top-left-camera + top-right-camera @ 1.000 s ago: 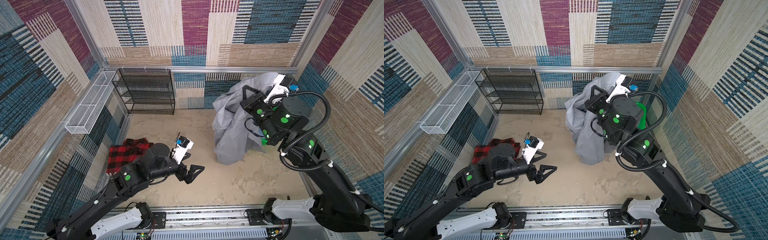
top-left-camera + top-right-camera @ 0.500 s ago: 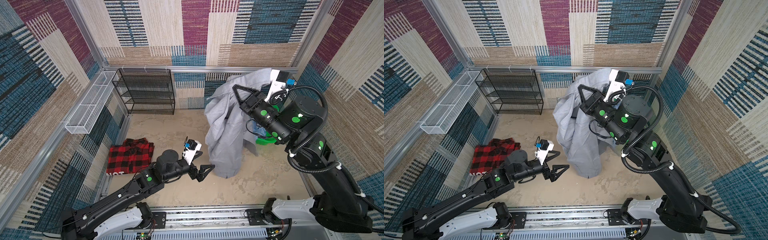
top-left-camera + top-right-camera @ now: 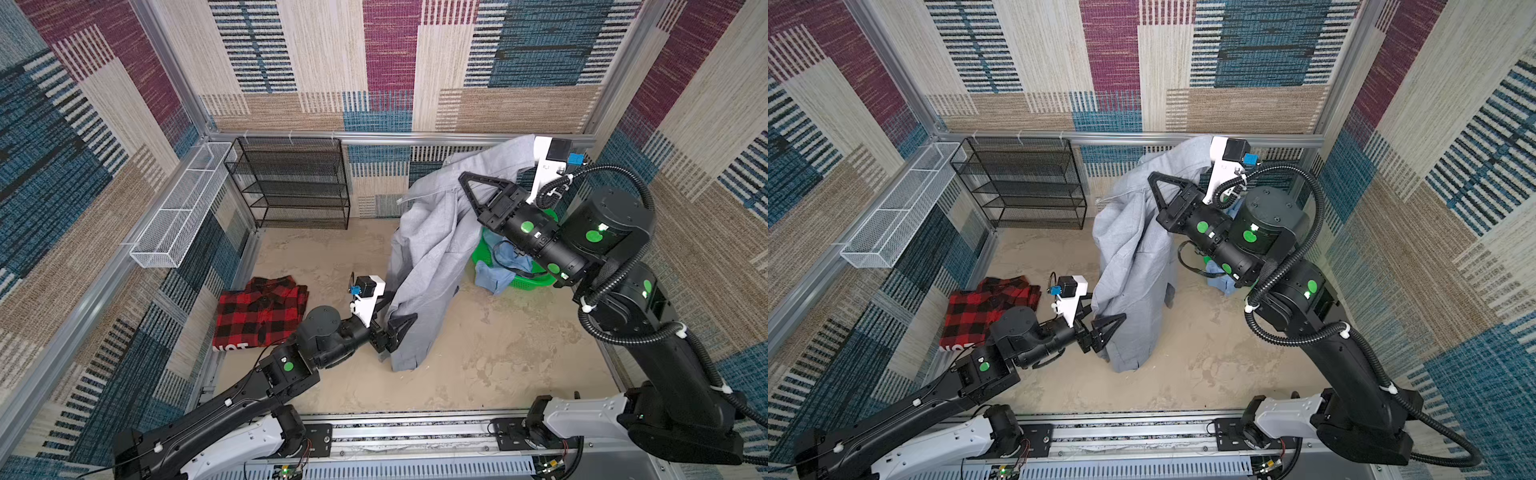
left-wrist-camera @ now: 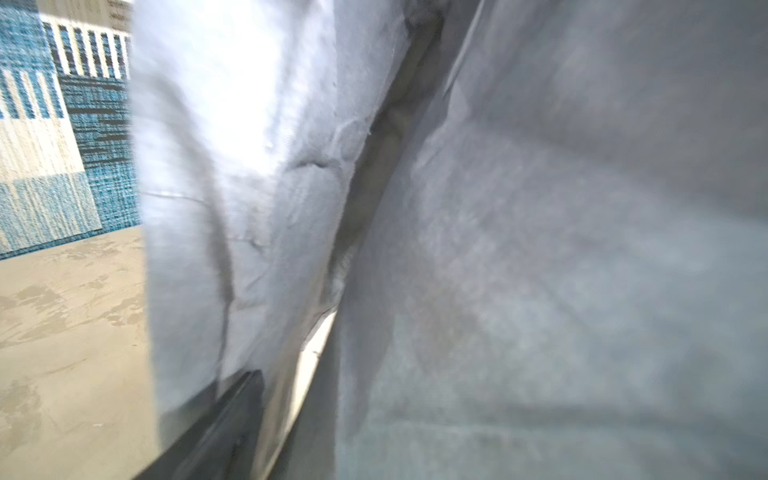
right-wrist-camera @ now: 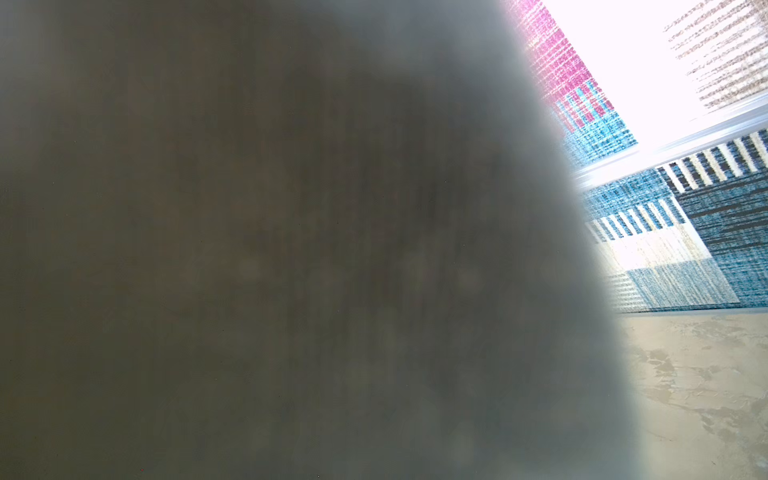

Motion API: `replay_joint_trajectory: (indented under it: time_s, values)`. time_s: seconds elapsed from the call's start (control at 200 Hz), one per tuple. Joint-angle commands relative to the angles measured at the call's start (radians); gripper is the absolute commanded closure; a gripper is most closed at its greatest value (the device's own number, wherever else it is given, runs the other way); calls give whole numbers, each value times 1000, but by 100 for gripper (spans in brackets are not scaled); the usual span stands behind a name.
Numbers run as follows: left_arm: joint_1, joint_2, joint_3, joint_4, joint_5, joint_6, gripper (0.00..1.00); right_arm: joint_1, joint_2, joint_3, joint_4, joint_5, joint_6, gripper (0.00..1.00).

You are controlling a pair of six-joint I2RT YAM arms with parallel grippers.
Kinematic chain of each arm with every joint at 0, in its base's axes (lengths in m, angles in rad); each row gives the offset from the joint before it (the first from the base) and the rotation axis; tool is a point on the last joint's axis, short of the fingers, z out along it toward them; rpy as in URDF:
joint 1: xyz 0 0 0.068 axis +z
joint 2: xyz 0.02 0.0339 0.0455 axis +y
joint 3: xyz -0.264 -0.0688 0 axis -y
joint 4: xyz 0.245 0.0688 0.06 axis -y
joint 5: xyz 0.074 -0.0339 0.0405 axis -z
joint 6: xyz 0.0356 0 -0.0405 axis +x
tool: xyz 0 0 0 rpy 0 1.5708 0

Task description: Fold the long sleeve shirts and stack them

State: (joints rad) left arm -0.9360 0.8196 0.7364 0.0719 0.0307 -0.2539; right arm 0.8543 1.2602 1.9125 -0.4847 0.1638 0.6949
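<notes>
Grey shirt (image 5: 270, 249) blocks most of right wrist view

The grey shirt (image 3: 432, 257) is being shown as matt, soft woven cloth, the plaid shirt (image 3: 257, 311) as fuzzy flannel, and the light blue shirt (image 3: 494, 274) as thin cloth. The basket (image 3: 540, 282) is being seen as glossy green plastic, the rack (image 3: 291, 183) as black metal mesh, and the floor (image 3: 519, 353) as matt and mottled.
</notes>
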Motion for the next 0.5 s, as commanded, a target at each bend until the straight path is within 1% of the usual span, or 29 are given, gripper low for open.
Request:
replay_joint_trajectory:
  time_s: [0.0, 0.155, 0.275, 0.381, 0.496]
  values:
    - [0, -26, 0, -49, -43, 33, 14, 2, 5, -3, 34, -26, -23, 100]
    - [0, -70, -2, -81, -59, 45, 12, 2, 13, -5, 35, -47, -33, 100]
    - [0, -71, 12, -94, -55, 54, 16, 0, 25, -1, 36, -69, -38, 100]
    - [0, -58, 25, -102, -49, 64, 26, 1, 36, 11, 35, -92, -41, 100]
    - [0, -53, 47, -142, -85, 76, 42, 2, 37, 18, 29, -94, -49, 100]
